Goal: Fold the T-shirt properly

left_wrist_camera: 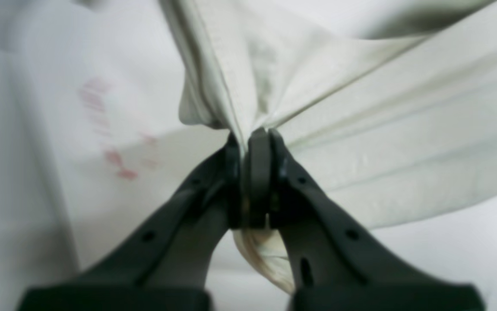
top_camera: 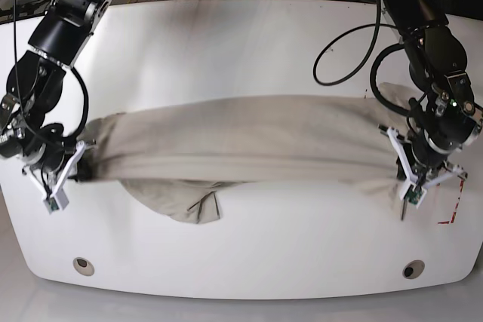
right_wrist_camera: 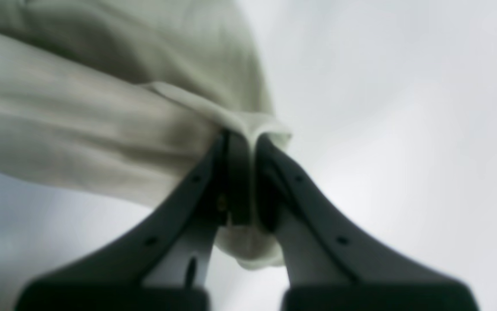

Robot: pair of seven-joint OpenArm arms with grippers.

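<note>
T-shirt (top_camera: 249, 137) stretched taut between two grippers above the white table (top_camera: 249, 254)

Left gripper (left_wrist_camera: 254, 134) is clamped on one bunched end of the cloth, at the base view's right; right gripper (right_wrist_camera: 239, 136) pinches the opposite end, at that view's left; a loose flap sags from the lower edge onto the table.

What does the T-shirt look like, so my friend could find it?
Look at the big white table with a robot arm at each side. The T-shirt is the plain beige cloth stretched between the arms, one part drooping onto the table. It is the only cloth there, and it has no picture.
</note>
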